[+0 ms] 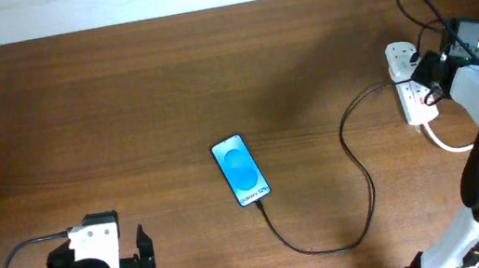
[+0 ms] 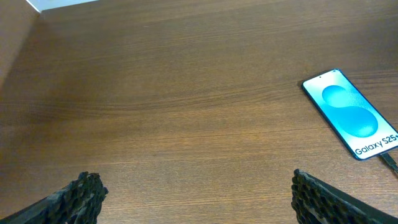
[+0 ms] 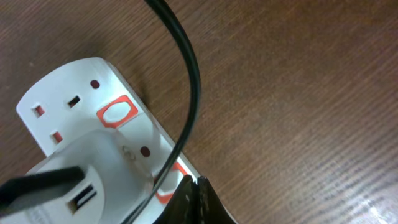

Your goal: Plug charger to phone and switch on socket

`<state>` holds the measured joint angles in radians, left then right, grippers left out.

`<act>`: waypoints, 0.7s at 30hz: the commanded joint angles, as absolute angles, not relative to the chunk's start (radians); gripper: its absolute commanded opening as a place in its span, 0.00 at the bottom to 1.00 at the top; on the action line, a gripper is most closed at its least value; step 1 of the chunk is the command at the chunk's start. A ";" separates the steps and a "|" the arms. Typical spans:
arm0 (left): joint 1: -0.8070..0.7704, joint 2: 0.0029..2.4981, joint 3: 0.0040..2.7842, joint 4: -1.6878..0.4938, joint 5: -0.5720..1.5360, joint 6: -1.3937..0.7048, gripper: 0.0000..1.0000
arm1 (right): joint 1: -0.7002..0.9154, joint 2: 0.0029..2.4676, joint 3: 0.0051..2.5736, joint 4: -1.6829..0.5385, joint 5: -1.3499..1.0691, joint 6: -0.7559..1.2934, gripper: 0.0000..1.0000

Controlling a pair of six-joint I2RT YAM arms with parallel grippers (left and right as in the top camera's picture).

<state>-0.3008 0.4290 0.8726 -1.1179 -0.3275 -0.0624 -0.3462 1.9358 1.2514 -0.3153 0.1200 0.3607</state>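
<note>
The phone [image 1: 241, 169] lies face up mid-table, blue screen lit, and also shows in the left wrist view [image 2: 352, 115]. The charger's thin black cable [image 1: 357, 164] runs from the phone's lower end in a loop up to a white plug adapter [image 3: 68, 180] seated in the white socket strip [image 1: 411, 82], also seen in the right wrist view [image 3: 74, 93]. My right gripper [image 3: 194, 185] is shut, its tips resting on the strip at a red switch [image 3: 171, 186]. My left gripper [image 2: 196, 193] is open and empty, high over bare wood, left of the phone.
A second red switch [image 3: 116, 113] sits by an empty outlet on the strip. A thick white cord [image 1: 442, 141] leaves the strip toward the right arm's base. The table's far edge meets a white wall.
</note>
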 commanded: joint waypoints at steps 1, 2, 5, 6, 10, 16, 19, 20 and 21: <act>-0.299 0.425 0.892 -1.116 -0.345 -0.043 0.99 | -0.347 1.953 1.270 -0.293 0.132 0.344 0.04; -0.299 0.425 0.892 -1.116 -0.345 -0.043 1.00 | -0.347 1.954 1.270 -0.294 0.132 0.344 0.04; -0.299 0.425 0.892 -1.116 -0.345 -0.043 0.99 | -0.347 1.970 1.270 -0.268 0.052 0.348 0.04; -0.299 0.425 0.892 -1.116 -0.345 -0.043 0.99 | -0.347 1.981 1.270 -0.269 0.051 0.348 0.04; -0.299 0.425 0.892 -1.116 -0.345 -0.043 0.99 | -0.347 2.000 1.270 -0.271 -0.002 0.348 0.04; -0.299 0.425 0.892 -1.116 -0.345 -0.043 0.99 | -0.344 2.001 1.270 -0.311 -0.057 0.347 0.04; -0.299 0.425 0.892 -1.116 -0.345 -0.043 0.99 | -0.315 2.004 1.268 -0.318 -0.060 0.347 0.04; -0.299 0.425 0.892 -1.116 -0.345 -0.043 0.99 | -0.304 2.006 1.268 -0.317 -0.056 0.347 0.04; -0.299 0.425 0.892 -1.116 -0.345 -0.043 0.99 | -0.298 2.012 1.268 -0.317 -0.049 0.347 0.04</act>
<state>-0.3008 0.4290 0.8734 -1.1179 -0.3305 -0.0593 -0.3447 1.9835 1.2671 -0.3023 0.0059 0.3550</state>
